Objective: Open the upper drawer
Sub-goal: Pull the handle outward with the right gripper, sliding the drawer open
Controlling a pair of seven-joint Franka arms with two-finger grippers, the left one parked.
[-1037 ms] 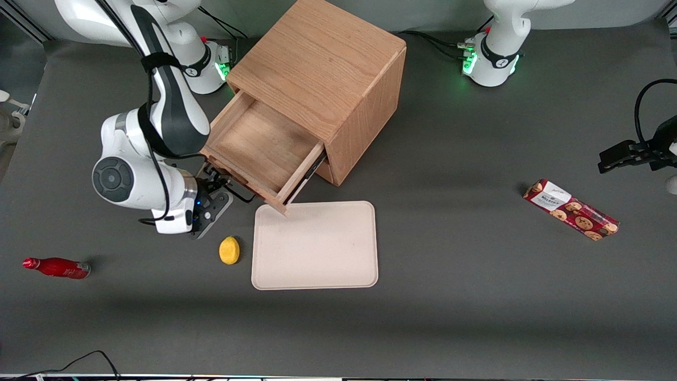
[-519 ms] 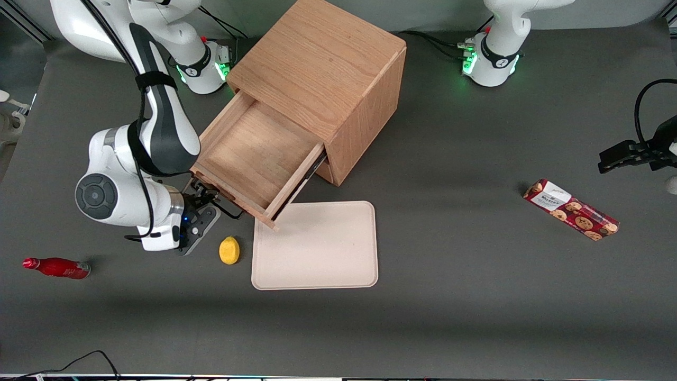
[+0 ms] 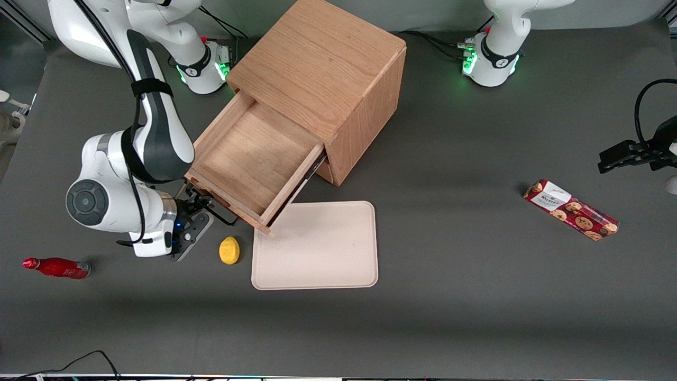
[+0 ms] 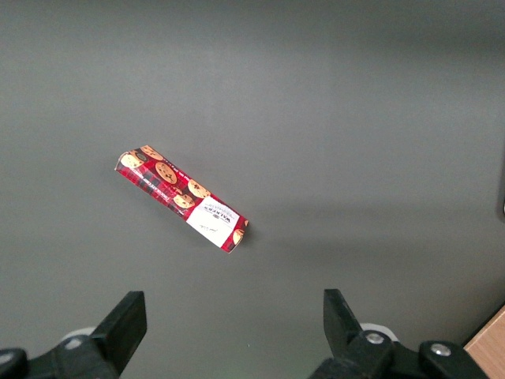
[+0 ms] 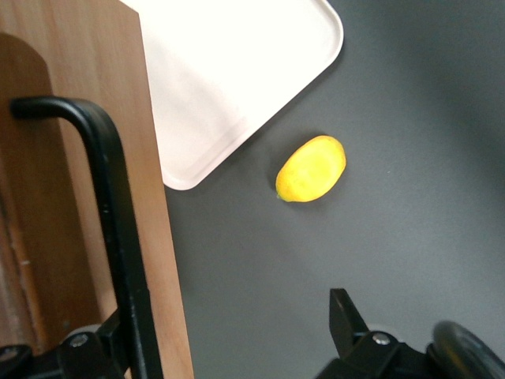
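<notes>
Starting closest to the front camera: a red bottle [image 3: 55, 267] is lying on its side on the bench [image 3: 449, 328] toward the working arm's end. A yellow lemon [image 3: 229, 250] is sitting just beside a pale empty tray [image 3: 314, 245]. A red cookie pack [image 3: 570, 209] is lying well apart, toward the parked arm's end. None of these are touching the cabinet, so I'm guessing they're just waiting for some other job.

A bit farther back, the end effector [image 3: 200, 203] is hanging low in front of the upper drawer [image 3: 254, 159], right at its thin dark bar handle [image 5: 118, 205]. In the wrist view the fingers are standing wide apart with the bar running between them, close against one finger. My read is that it's hooking the handle rather than pinching it, which makes sense for a straight pull since the bar can't slip out sideways.

The drawer itself is sticking a long way out of the oak cabinet [image 3: 317, 69], with its bare wooden floor showing and its front corner overhanging the tray's edge. I'd call the job nearly done or done.
</notes>
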